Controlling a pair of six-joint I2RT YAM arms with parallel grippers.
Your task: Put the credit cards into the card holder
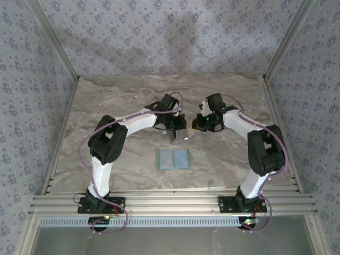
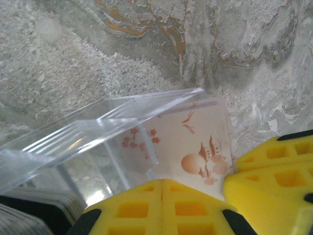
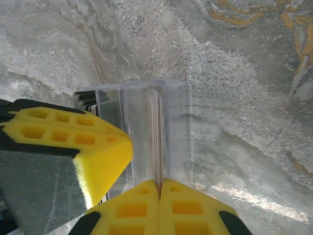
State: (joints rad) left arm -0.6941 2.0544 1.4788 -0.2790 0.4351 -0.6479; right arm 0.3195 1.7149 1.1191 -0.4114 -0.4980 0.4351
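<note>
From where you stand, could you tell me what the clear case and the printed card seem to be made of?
The clear case looks like rigid transparent plastic, glossy: the table shows through and its edges glint. The printed card looks like thin coated paper or plastic, smooth, with a red print; which, unclear.

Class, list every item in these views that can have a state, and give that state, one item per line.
left gripper: shut, against the clear case; what it pinches is hidden.
right gripper: shut on the printed card.
printed card: pinched at one edge, partly inside the clear case.
clear case: between both grippers, with a stack of cards inside.
card holder: open, flat on the table, apart from both grippers.
</note>
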